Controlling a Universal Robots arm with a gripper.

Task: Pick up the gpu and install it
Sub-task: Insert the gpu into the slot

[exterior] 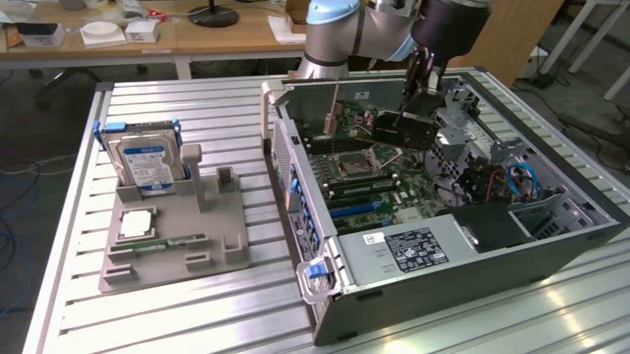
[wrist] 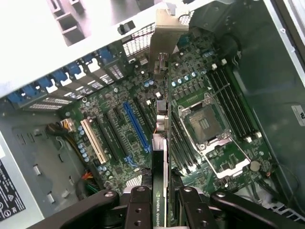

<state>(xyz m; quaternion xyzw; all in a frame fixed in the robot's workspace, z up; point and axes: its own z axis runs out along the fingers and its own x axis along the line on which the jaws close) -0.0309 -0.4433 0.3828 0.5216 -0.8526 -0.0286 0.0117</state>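
The gpu is a dark card with a green board and a silvery end bracket. It hangs tilted inside the open computer case, above the motherboard. My gripper is shut on the card's upper edge. In the wrist view the gpu appears edge-on, its bracket pointing toward the case's rear wall. The gripper clamps it from both sides, with one finger on each face. The card hovers over the area between the blue slot and the CPU socket, apart from the board.
A grey holder on the slatted table carries a hard drive upright, a memory stick and a chip. Case walls, a drive cage and cables surround the motherboard. A white slot lies beside the blue one.
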